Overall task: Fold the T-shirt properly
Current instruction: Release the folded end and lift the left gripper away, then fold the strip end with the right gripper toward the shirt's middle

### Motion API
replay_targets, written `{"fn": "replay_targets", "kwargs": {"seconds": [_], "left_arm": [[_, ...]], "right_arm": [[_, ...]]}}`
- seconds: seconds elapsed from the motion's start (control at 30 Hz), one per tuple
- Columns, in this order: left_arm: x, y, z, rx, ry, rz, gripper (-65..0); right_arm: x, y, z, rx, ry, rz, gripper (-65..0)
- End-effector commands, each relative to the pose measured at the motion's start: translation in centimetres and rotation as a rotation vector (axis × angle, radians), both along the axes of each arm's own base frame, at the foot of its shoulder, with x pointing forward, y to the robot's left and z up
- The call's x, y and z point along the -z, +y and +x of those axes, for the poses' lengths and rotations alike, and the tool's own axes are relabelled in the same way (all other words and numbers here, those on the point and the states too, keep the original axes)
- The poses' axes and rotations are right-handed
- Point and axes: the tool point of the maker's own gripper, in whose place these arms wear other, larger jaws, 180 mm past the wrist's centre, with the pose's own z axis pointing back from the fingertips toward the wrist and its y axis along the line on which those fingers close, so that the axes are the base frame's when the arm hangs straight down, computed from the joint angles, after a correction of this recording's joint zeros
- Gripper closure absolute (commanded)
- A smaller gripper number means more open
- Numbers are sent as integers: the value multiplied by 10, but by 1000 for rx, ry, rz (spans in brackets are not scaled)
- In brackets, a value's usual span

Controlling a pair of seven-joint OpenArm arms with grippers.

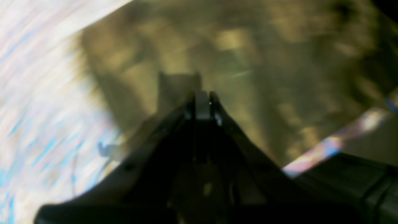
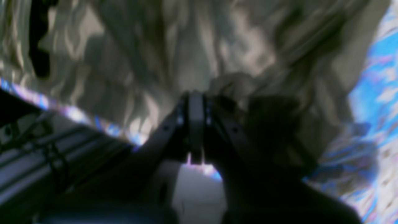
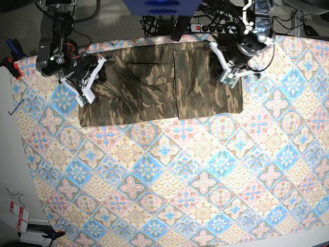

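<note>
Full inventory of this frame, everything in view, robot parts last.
T-shirt: one, olive-brown-tan camouflage, spread along the far edge of the table, partly folded.
Tablecloth: one, pastel blue-pink tile pattern, covering the table.
Power strip: one, white, on the floor beyond the far edge, with dark cables.
Clamp: one, red and black, at the table's edge on the base view's left.
Right gripper: one, black and white, fingers shut at the shirt's end on the base view's left; whether it pinches cloth is too blurred to tell.
Left gripper: one, black and white, fingers shut over the shirt's other end.
</note>
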Motion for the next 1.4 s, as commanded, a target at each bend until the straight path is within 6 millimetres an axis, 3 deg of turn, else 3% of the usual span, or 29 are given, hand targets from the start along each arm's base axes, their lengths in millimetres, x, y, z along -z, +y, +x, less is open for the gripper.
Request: {"fn": "replay_targets", "kwargs": {"seconds": [0.0,0.13,0.33,0.5,0.6,0.73,0.83,0.97,1.13,1.27,1.37], "left_arm": [[2,-1,-2,5,2,16,0],[17,-7,-12,42,39,63,0],[53,14,-41,78,153,177,0],[62,9,-70,136,213,182,0],[63,13,-74,147,220,189,0],[46,17,-65,133,169,198,0],[17,32,-45,88,78,225,0],[-7,62,-27,12,8,277,0],[-18,87,-22,-91,-16,288,0],[-29,112,-18,-223,-40,244,0],[-35,127,-17,-290,-56,206,0]], "right_arm": [[-7,2,5,-5,-30,14,0],[-8,-1,6,2,-32,11,0],[-8,-1,6,4,-34,13,0],[-8,-1,6,4,-32,11,0],[-7,1,5,-3,-31,15,0],[-5,6,2,-21,-15,22,0],[8,36,-16,-188,49,38,0],[10,57,-12,-373,81,-4,0],[12,91,-28,-511,100,19,0],[3,124,-27,-604,67,62,0],[2,128,-26,-591,69,91,0]]}}
